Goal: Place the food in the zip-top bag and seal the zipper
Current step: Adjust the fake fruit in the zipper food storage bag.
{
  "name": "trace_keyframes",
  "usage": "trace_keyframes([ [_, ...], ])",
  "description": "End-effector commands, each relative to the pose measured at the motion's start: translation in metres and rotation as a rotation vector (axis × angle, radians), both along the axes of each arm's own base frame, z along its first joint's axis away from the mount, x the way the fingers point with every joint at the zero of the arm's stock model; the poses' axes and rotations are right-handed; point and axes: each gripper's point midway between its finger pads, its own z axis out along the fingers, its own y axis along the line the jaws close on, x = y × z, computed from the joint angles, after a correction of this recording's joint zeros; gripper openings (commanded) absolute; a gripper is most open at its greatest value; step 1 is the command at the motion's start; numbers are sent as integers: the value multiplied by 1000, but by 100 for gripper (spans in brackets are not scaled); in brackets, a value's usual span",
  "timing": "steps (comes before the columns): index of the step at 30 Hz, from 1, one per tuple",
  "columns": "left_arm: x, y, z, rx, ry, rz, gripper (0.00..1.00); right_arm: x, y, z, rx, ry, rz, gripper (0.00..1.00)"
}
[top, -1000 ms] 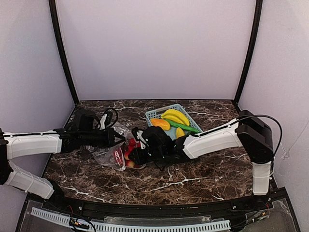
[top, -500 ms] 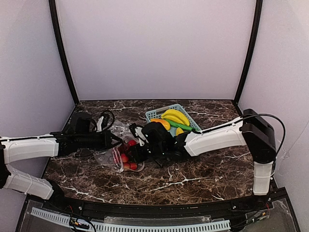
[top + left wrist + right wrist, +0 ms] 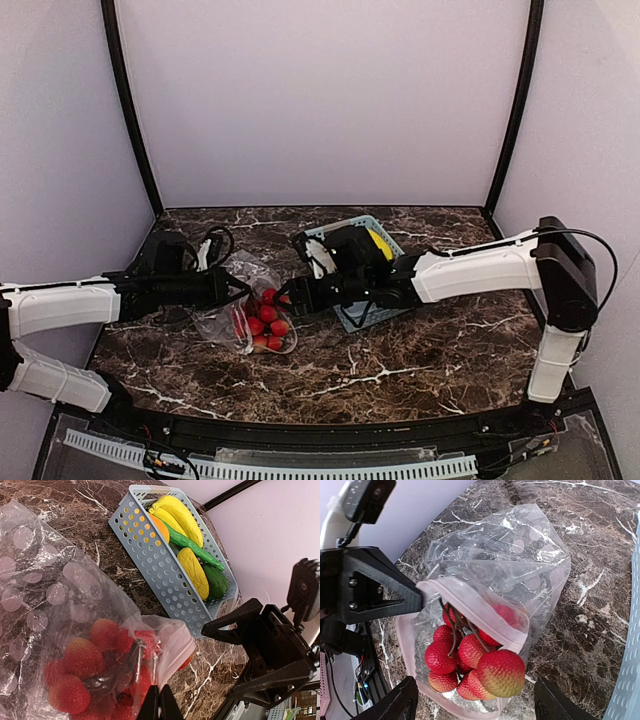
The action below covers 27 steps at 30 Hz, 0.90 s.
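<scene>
The bag (image 3: 520,565) lies crumpled on the table (image 3: 420,360), left of centre, with its mouth turned toward my right arm. A cluster of red fruits (image 3: 465,655) sits just inside, and the nearest one is right at the opening. The zipper (image 3: 480,609) is unsealed, its pinkish strip arching open above the fruits.

My left gripper (image 3: 420,597) is pressed together on the mouth edge, pinching the strip at one corner and holding it up. My right gripper (image 3: 475,702) hangs just in front of the mouth, its fingers (image 3: 395,705) spread wide with nothing between them. I cannot tell whether they brush the plastic.

The basket (image 3: 165,565) stands near the bag on its right, apart from it. It holds the bananas (image 3: 180,515), an orange piece (image 3: 159,527), a long green vegetable (image 3: 192,545), a flat yellow piece (image 3: 194,572) and a dark green one (image 3: 217,580). From above, my right arm crosses over the basket and hides most of it.
</scene>
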Motion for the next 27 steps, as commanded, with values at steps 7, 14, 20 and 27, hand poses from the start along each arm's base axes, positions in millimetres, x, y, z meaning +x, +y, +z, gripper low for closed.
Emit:
trace_keyframes([
  [7, -5, 4, -2, 10, 10, -7, 1, 4, 19, -14, -2, 76, 84, 79],
  [14, -1, 0, 0, 2, 7, -13, 1, -18, 35, -14, 8, 89, 158, 67],
  [20, 0, -1, 2, 1, 4, -16, 1, -33, 52, -31, -4, 126, 199, 59],
  [27, -1, 0, 3, 2, 2, -13, 1, -41, 68, -38, 4, 141, 216, 56],
])
